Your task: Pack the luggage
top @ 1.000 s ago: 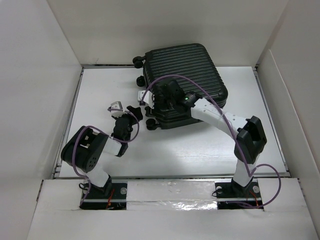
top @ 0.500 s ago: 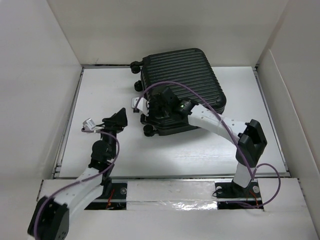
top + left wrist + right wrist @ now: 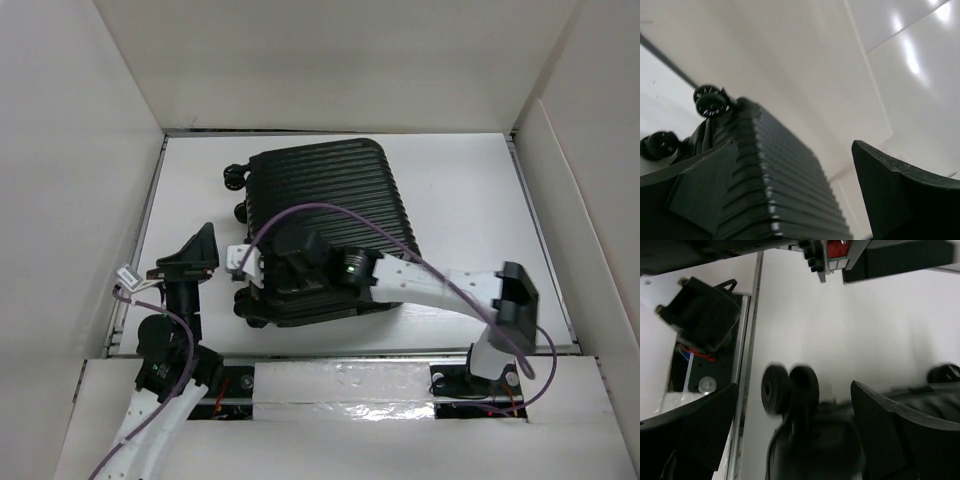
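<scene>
– Where is the luggage [image 3: 325,205] now?
– I see it closed in the middle of the top view, with its wheels [image 3: 234,178] on the left side.
– And the claws?
– My right gripper [image 3: 248,262] hangs over its lower left corner, jaws wide, holding nothing. Two wheels show between them in the wrist view. My left gripper [image 3: 185,258] stands at the left of the frame, apart from the shell, also wide and empty.

R arm [image 3: 420,285] hides luggage [image 3: 330,190] near end; wrist-view wheel [image 3: 779,390] blurred.
</scene>
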